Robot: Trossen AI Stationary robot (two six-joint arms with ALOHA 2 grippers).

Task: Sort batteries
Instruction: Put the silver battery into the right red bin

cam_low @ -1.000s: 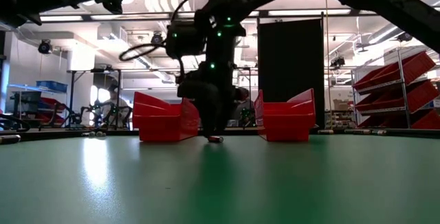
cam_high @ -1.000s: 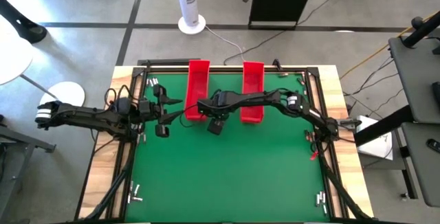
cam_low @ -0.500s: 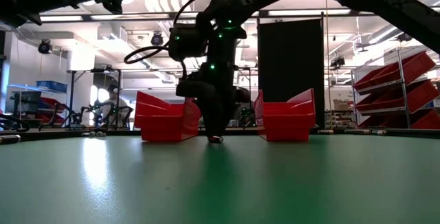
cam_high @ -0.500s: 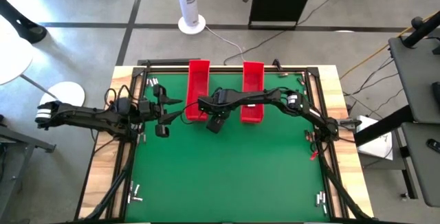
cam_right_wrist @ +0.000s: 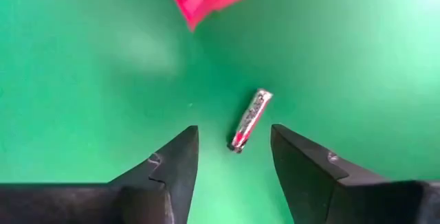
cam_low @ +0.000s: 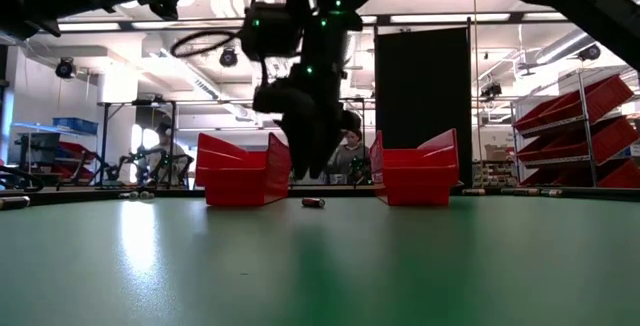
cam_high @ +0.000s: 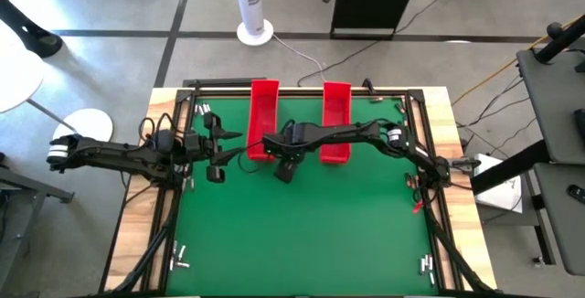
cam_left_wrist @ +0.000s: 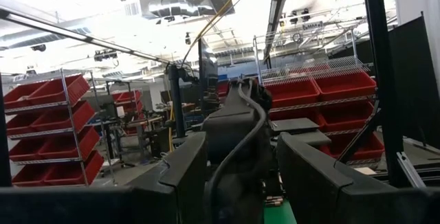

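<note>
One battery [cam_right_wrist: 249, 121], a small silvery cylinder with a red end, lies on its side on the green mat [cam_high: 302, 234], between the near ends of the two red trays; the low view shows this battery [cam_low: 313, 203] too. My right gripper [cam_right_wrist: 234, 132] hangs open above it, fingers pointing down and clear of it; it also shows in the high view [cam_high: 284, 172] and in the low view [cam_low: 305, 171]. My left gripper [cam_left_wrist: 240, 148] waits open at the table's left, raised off the mat [cam_high: 222, 147].
Two long red trays [cam_high: 263, 115] [cam_high: 335, 120] stand side by side at the far edge. Loose batteries lie along the edges of the green mat at the near left [cam_high: 180, 261], near right [cam_high: 426, 263] and far left [cam_high: 208, 108]. A person [cam_low: 348, 156] sits beyond the table.
My right gripper, which stood down on the mat around the battery, has gone up and now hangs clear above it. The battery has stayed lying on the mat.
</note>
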